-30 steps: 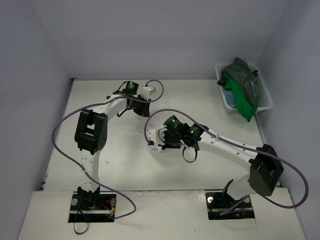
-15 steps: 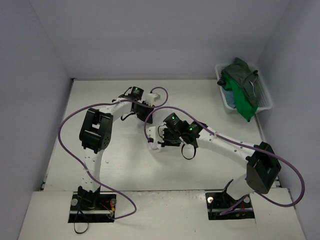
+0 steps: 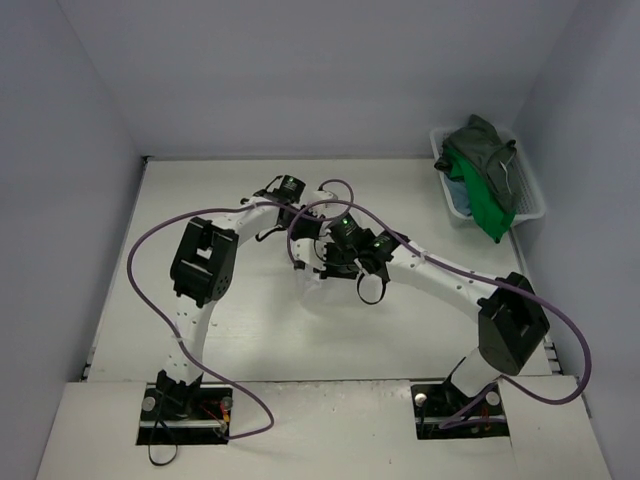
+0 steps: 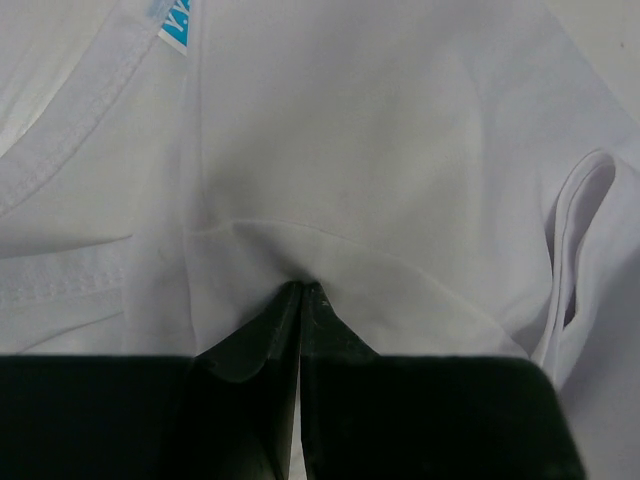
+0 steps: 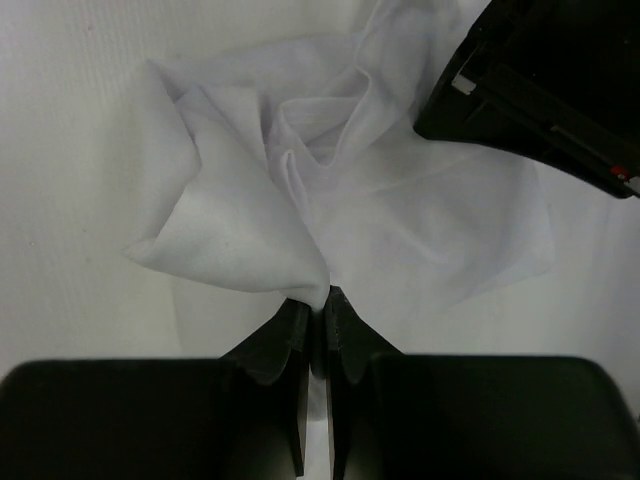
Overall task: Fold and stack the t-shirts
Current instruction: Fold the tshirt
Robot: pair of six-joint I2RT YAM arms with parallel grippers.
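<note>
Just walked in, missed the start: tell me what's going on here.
A robot is handling the white t-shirt: its left gripper and right gripper are each pinched shut on a bunch of the cloth, which is crumpled, not folded. The green shirt and dark grey-green shirt sit heaped in the basket, far right.

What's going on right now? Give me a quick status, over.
Left jaws shut on white shirt. Right jaws shut on it too, cloth bunched. Other shirts heaped in basket. Arms crowded close together.

The left claw [image 4: 302, 290] and right claw [image 5: 318, 300] hang close together, each pinched shut on the white t-shirt [image 4: 400, 150].
</note>
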